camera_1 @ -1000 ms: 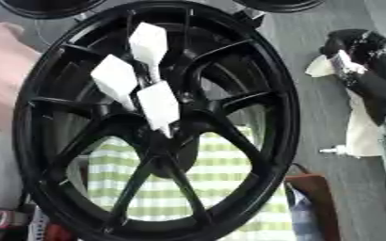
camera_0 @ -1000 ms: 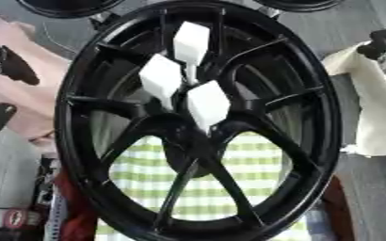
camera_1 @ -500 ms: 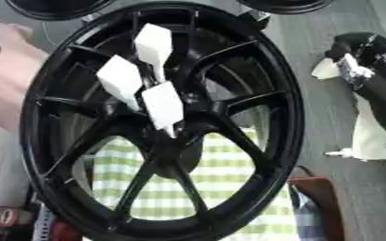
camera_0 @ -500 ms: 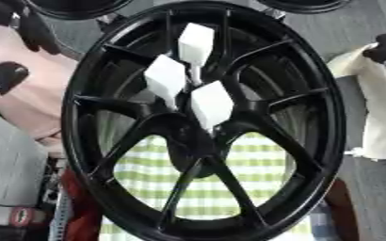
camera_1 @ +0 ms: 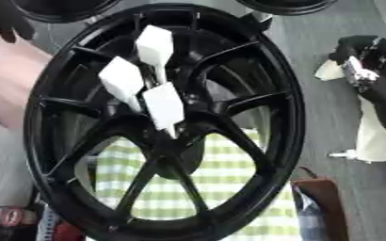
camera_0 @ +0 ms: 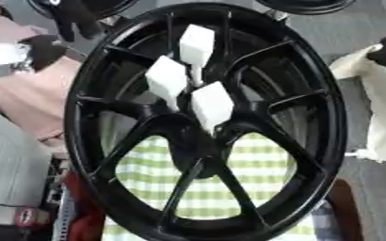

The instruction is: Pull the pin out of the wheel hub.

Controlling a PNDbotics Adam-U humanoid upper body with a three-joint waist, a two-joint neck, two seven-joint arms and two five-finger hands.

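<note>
A large black wheel [camera_0: 89, 94] stands tilted in the middle, its spokes meeting at the hub [camera_0: 192, 136]. Three white pins with flat block heads stick out of the hub area: one high [camera_0: 196, 44], one to the left [camera_0: 165, 80], one lowest [camera_0: 211, 106]. My left hand [camera_0: 71, 19] hangs at the upper left, just outside the rim, fingers relaxed and holding nothing. It is apart from the pins. My right hand [camera_1: 376, 77] shows at the right edge, well clear of the wheel.
A green-and-white checked cloth [camera_0: 229, 188] lies under the wheel. Pink cloth [camera_0: 23, 94] is at the left, cream cloth [camera_0: 377, 108] at the right. Other black wheels [camera_0: 303, 4] sit at the far edge. A brown object [camera_1: 320, 207] lies at the lower right.
My left hand has risen along the wheel's left side, from mid-left to the upper left by the rim. The right hand has shifted slightly. The pins have not moved.
</note>
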